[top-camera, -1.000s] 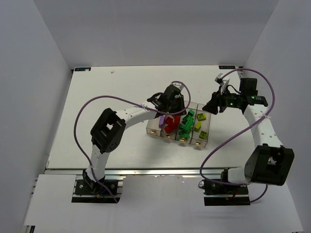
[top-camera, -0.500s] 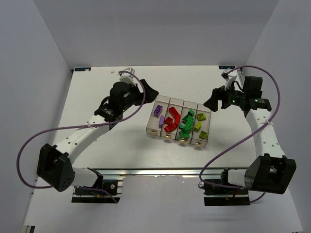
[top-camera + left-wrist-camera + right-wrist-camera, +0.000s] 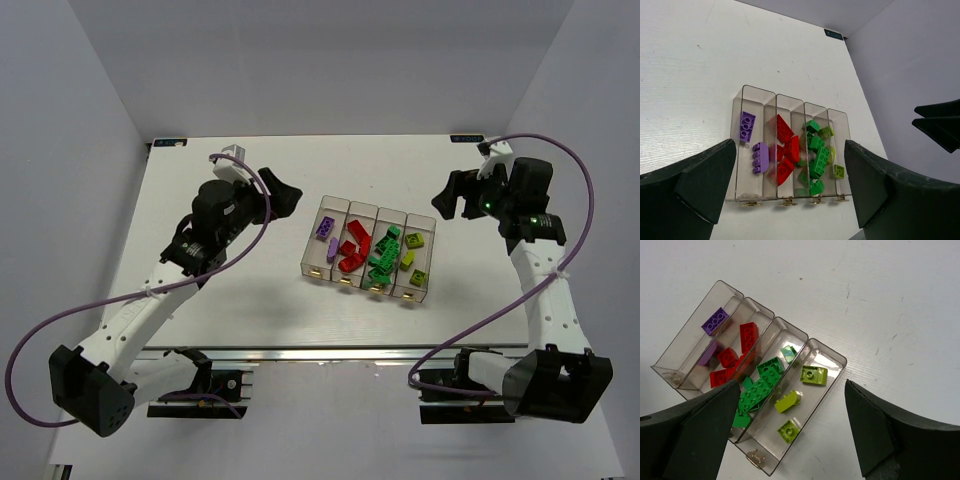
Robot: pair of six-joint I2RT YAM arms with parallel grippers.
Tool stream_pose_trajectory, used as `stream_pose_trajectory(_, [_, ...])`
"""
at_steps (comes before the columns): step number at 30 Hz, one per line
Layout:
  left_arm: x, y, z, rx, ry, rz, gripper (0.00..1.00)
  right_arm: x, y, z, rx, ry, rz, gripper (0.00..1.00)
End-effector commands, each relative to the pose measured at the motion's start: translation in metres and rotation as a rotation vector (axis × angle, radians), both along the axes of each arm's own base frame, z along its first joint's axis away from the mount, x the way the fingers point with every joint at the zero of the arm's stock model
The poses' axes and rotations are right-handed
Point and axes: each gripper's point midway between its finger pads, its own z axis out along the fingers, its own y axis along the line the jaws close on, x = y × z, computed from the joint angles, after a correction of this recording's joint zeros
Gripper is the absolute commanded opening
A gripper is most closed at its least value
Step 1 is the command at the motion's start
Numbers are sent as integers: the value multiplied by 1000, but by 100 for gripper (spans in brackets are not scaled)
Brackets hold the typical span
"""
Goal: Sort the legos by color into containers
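Purple, red, green and yellow-green legos lie in the containers, one colour each; the left gripper and right gripper hang wide apart, holding nothing; one purple brick leans by the red bin's wall; a bump might tip it over.
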Motion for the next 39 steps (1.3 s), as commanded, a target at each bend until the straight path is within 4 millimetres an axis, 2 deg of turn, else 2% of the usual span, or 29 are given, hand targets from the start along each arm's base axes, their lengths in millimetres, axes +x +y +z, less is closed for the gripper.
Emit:
stream_pose_trajectory(1, [-6, 7, -9, 28, 18, 9, 98, -3, -3, 18, 14, -75, -37, 89])
stream_pose_trajectory(5, [-10, 10, -5, 13, 10, 16, 98, -13, -1, 28, 8, -133, -28, 90])
stream_pose_trajectory(19, [-18, 13, -3, -22, 22, 21, 98, -31, -2, 16, 6, -140, -46, 89])
stream_pose_trajectory(39, [-19, 13, 1, -41, 6, 24, 98, -29, -4, 9, -2, -131, -57, 89])
